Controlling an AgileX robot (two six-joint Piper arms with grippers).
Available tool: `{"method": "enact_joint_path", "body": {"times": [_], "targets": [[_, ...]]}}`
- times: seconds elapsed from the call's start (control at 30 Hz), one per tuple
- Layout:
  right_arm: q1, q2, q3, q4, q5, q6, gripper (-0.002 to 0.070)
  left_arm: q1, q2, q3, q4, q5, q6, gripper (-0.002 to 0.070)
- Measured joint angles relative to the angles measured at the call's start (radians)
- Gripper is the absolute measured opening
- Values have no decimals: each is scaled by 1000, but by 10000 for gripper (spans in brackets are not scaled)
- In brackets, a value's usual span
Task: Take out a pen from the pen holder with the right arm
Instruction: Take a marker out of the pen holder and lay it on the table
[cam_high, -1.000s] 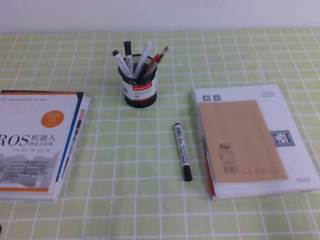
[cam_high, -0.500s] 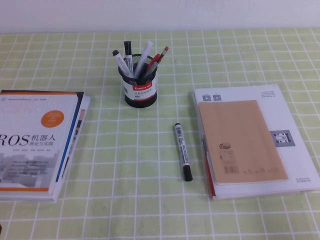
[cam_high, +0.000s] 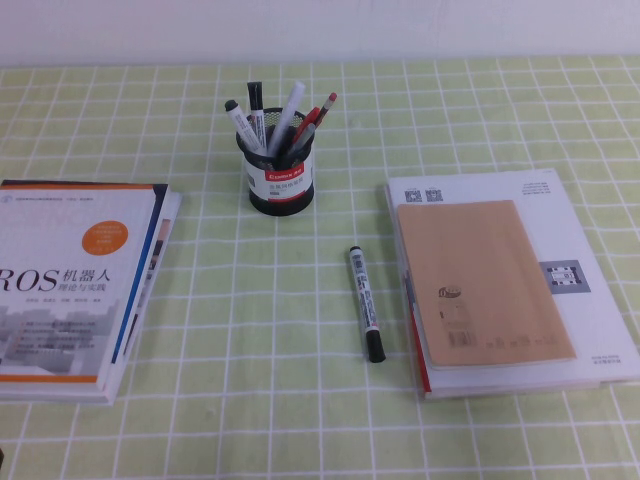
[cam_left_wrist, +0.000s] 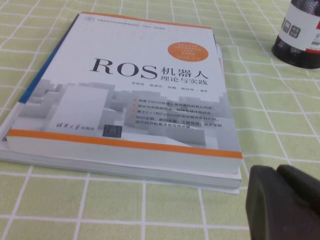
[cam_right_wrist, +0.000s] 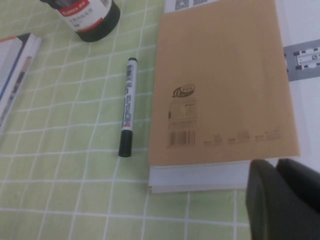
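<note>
A black mesh pen holder (cam_high: 280, 175) with a red-and-white label stands at the back middle of the table, holding several pens (cam_high: 285, 115). A black-capped marker (cam_high: 366, 302) lies flat in front of it, to the right. My right gripper (cam_right_wrist: 276, 167) is shut and empty, low over the near right of the table by the notebook's near edge; the marker (cam_right_wrist: 127, 106) and the holder's base (cam_right_wrist: 90, 15) lie well ahead of it. My left gripper (cam_left_wrist: 277, 172) is shut and empty near the ROS book's near corner. Neither arm shows in the high view.
A white ROS book (cam_high: 75, 285) on a second book lies at the left. At the right, a brown notebook (cam_high: 483, 280) rests on a white book (cam_high: 590, 230). A green checked cloth (cam_high: 250, 330) covers the table.
</note>
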Motion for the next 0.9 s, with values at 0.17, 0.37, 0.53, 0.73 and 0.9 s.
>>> {"method": "enact_joint_path", "body": {"times": [0.17,0.37,0.53,0.73,0.9], "targets": [[0,228,-145,-15,11,-72,-12,0,0,0,0,0,0,-8],[92,438,-287,23,-51,-149,-12,0,0,0,0,0,0,-8],[268,595,-411,27,-181,-173,-12,0,0,0,0,0,0,-8],[432,794,-571,-5,-352,-179,11,0,0,0,0,0,0,-8],[508,909,-633,-187,-531,26,132,0,0,0,0,0,0,-8]]}}
